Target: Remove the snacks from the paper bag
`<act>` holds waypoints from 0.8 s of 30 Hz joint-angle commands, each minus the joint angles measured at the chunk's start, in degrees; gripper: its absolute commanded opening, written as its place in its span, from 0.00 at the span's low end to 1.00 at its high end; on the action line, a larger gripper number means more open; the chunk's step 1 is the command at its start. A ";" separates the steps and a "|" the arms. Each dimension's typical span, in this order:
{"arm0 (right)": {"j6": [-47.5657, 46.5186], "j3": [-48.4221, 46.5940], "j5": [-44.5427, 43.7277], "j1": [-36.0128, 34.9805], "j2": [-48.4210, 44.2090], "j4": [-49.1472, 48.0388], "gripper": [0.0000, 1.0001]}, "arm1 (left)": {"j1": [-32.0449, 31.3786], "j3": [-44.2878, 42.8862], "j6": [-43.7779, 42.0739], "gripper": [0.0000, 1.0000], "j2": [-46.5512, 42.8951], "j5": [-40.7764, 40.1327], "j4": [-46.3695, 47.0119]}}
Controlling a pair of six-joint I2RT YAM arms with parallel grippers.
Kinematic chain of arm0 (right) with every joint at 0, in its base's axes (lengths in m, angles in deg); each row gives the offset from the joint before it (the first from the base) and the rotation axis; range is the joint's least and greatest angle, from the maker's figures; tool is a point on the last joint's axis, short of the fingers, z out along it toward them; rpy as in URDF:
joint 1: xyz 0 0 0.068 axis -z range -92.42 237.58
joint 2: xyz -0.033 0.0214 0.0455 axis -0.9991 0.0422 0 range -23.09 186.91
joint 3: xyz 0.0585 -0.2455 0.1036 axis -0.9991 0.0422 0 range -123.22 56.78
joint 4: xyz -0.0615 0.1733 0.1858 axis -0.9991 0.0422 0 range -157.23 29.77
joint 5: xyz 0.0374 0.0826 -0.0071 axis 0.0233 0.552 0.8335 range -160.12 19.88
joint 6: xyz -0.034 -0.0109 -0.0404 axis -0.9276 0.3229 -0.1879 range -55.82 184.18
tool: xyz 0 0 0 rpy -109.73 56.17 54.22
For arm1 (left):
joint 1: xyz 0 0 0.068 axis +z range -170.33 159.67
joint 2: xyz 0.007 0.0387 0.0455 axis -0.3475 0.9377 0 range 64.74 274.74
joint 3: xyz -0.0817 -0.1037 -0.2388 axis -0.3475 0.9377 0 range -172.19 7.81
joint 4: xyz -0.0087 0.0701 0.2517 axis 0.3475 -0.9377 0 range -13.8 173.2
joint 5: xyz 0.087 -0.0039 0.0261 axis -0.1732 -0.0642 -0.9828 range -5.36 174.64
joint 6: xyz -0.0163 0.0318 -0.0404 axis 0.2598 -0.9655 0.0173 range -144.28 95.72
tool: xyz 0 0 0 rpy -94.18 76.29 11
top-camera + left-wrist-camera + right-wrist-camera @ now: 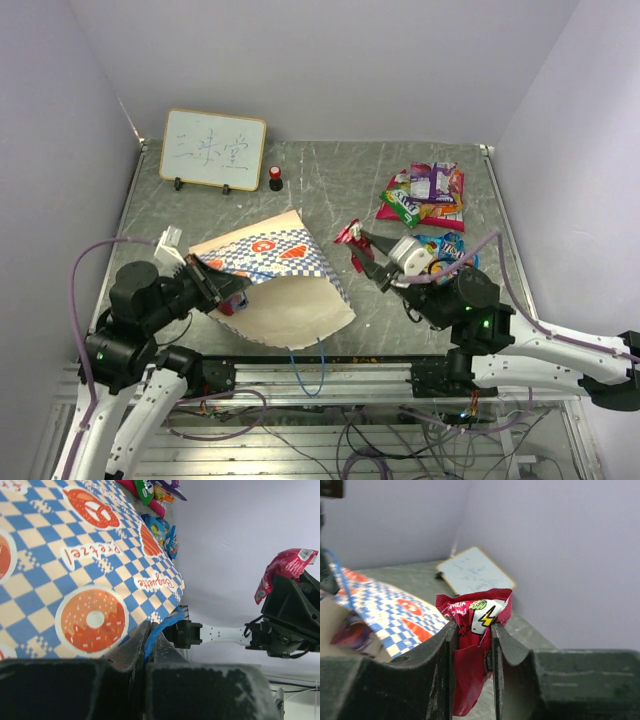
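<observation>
The paper bag (285,285) lies on its side, mouth toward the front edge of the table. My left gripper (213,290) is shut on its blue cord handle (161,628) at the mouth; in the left wrist view the gripper (149,632) has the checkered band (75,570) just above it. My right gripper (364,254) is shut on a red snack packet (349,236) and holds it above the table, right of the bag. The right wrist view shows the packet (476,615) pinched between the fingers (472,628). A purple-red packet (350,632) shows inside the bag mouth.
A pile of snack packets (425,195) lies at the back right. A blue packet (447,248) lies beside my right wrist. A framed whiteboard (213,150) and a small red-and-black knob (275,178) stand at the back left. Walls enclose three sides.
</observation>
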 commanded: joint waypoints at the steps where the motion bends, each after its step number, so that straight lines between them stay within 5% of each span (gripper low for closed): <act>1: -0.36 -3.14 -17.80 0.90 1.40 2.82 0.00 | -0.33 -1.36 -1.32 0.07 7.90 1.28 8.54; 5: 7.82 -5.45 -27.41 7.88 4.27 6.78 0.00 | -0.33 -8.11 -8.39 0.07 15.79 1.26 9.22; 9: 22.32 -7.67 -19.37 25.72 8.02 19.17 0.00 | -0.33 -11.95 -13.84 0.07 21.06 1.33 10.46; 15: 27.17 -8.31 -10.76 43.47 16.16 23.59 0.00 | -0.37 -11.84 -15.15 0.07 22.51 3.91 15.95; 24: 33.60 -7.88 -5.10 53.71 25.73 22.28 0.00 | -0.33 -10.50 -17.88 0.07 21.85 7.28 17.87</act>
